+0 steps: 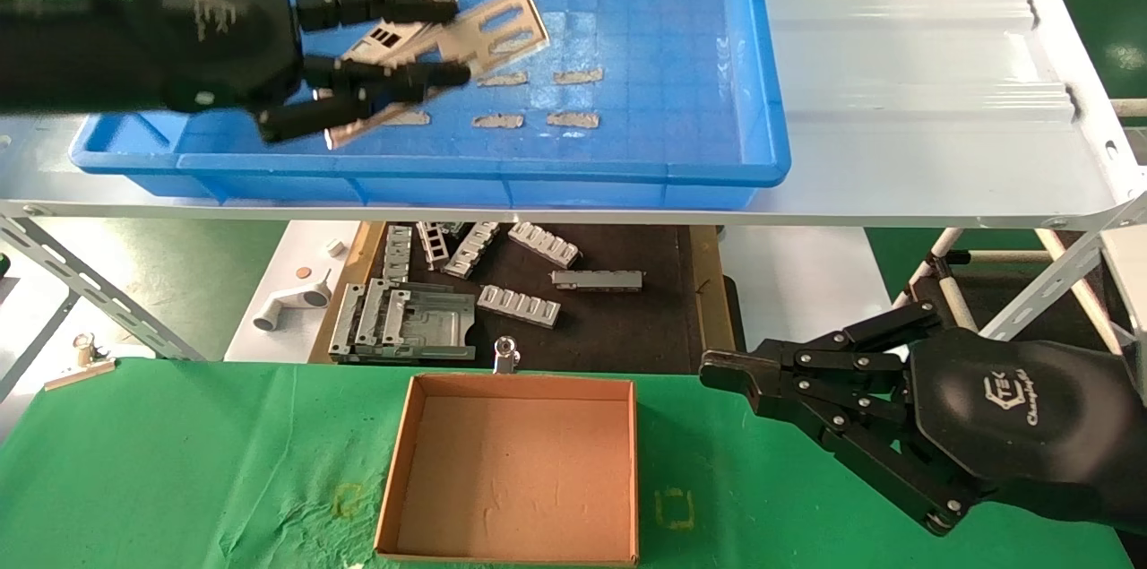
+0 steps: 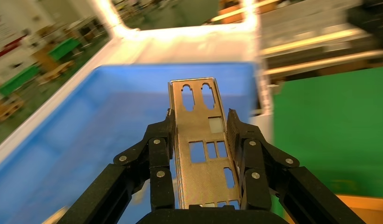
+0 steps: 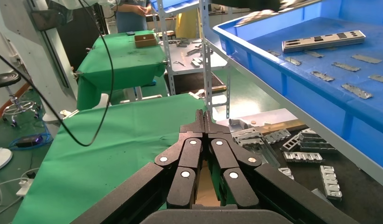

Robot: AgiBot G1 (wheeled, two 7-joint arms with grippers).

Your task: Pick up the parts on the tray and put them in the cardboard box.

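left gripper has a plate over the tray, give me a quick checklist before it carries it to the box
1. Grip on the plate: ok. The left gripper has a fingertip on each long edge of the metal plate.
2. Plate lifted off the blue tray: ok. The wrist view shows it is raised, and one other plate lies right under it in the head view.
3. Only one plate picked: ok.
4. Cardboard box ready: ok, open-topped and nothing in it.
5. Right gripper out of the way: ok, shut, beside the box's right wall and not over the opening.
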